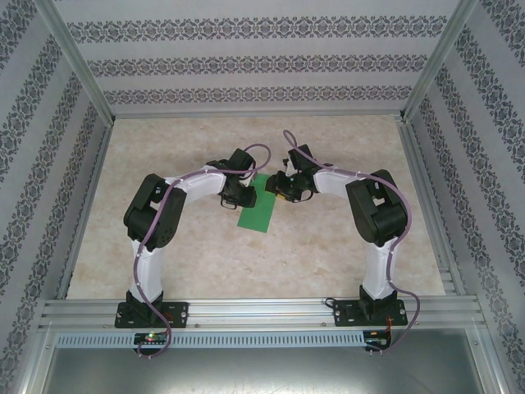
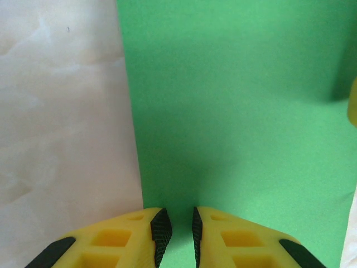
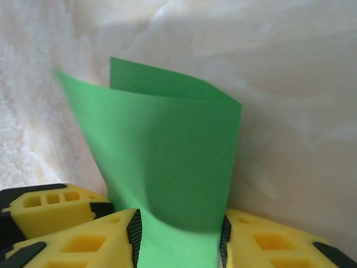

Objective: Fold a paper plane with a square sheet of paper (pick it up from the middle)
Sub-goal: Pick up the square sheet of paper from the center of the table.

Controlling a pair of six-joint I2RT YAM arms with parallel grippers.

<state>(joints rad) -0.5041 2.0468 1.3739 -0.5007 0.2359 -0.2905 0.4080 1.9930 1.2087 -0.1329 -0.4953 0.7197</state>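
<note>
Right gripper (image 3: 178, 231) has the curled green paper (image 3: 167, 151) between its open pads. Left gripper (image 2: 177, 229), jaws narrowly parted and empty, hangs over its flat part on the table (image 2: 61, 139).

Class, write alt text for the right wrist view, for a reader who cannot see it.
A bright-green sheet of paper, bent over so two layers show at the top, rises from between the yellow, black-padded fingers of the right gripper. Behind it lies a pale marbled table.
</note>
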